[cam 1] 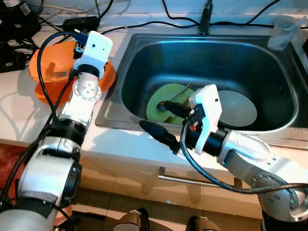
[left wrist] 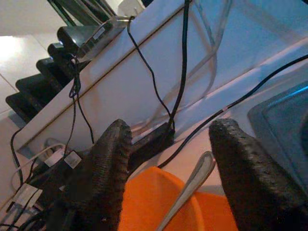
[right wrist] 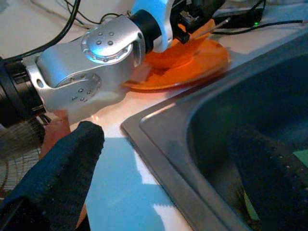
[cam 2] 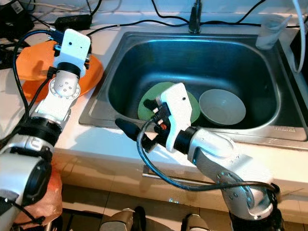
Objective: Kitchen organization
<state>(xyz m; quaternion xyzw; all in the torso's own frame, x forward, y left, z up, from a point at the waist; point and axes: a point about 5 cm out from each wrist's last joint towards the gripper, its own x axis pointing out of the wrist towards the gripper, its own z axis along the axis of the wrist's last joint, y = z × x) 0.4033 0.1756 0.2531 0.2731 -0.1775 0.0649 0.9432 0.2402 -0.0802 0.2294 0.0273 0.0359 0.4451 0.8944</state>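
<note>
**Right gripper straddles the sink's front rim; left gripper over the orange plate**

The sink (cam 1: 269,130) is a steel basin set into a pale counter (cam 1: 19,103), its front rim running close to the counter's edge. The right gripper (cam 1: 161,120) sits at that rim with its fingers spread wide: one finger (cam 1: 161,135) lies outside over the counter strip, the other (cam 1: 174,108) reaches in over the basin, above the green plate (cam 1: 161,98). It holds nothing.

The green plate lies flat on the sink floor, left of centre, with utensils (cam 1: 179,91) resting across it. Just to its right sits a grey bowl (cam 1: 238,108), upright. The far half of the basin floor is bare steel, up to the tap's base (cam 1: 206,21).

Left of the sink, an orange plate (cam 2: 91,72) rests on the counter, its edge near the sink rim. The left gripper (left wrist: 168,178) is above it, fingers apart and gripping nothing; a metal utensil handle (left wrist: 190,185) shows between them on the orange dish. Black cables (cam 1: 144,24) trail along the counter behind. A clear cup (cam 1: 284,31) stands at the sink's far right corner.
</note>
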